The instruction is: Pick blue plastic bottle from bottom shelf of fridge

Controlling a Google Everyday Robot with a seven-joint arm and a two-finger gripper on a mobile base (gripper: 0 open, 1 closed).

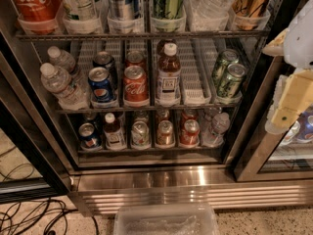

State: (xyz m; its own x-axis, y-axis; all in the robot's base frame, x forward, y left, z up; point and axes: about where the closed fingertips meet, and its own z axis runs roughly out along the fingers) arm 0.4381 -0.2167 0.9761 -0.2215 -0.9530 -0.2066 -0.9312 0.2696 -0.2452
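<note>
The end effector point(287, 103) hangs at the right edge of the view, outside the fridge point(195, 181) and in front of the right-hand glass door point(255, 146), at about the height of the middle rack. Whether it is spread or pressed together cannot be told from this view, and nothing is seen held in it. The blue plastic bottle point(114, 131) stands upright at the front of the bottom shelf point(151, 151), in the second lane from the left, well apart from the end effector. A Pepsi can point(89, 135) stands just beside it on the left and a silver can point(140, 134) just beside it on the right. Hazard 1: lane spacing is tight, so an approach that is off-centre is likely to strike or topple a neighbouring can. Hazard 2: the rack above leaves little headroom, so a steep descent risks contact with the rail above; a low frontal entry appears necessary. Hazard 3: a taller brown bottle point(168, 75) of similar look stands on the middle rack, nearer the end effector; selecting it would fail the task. Hazard 4: the door frame lies close to the end effector, so a wide swing left could clip it. Hazard 5: the bottle is smooth and rounded, so a shallow hold near the white cap may slip. A clear plastic bin point(166, 220) sits on the floor below the fridge.
</note>
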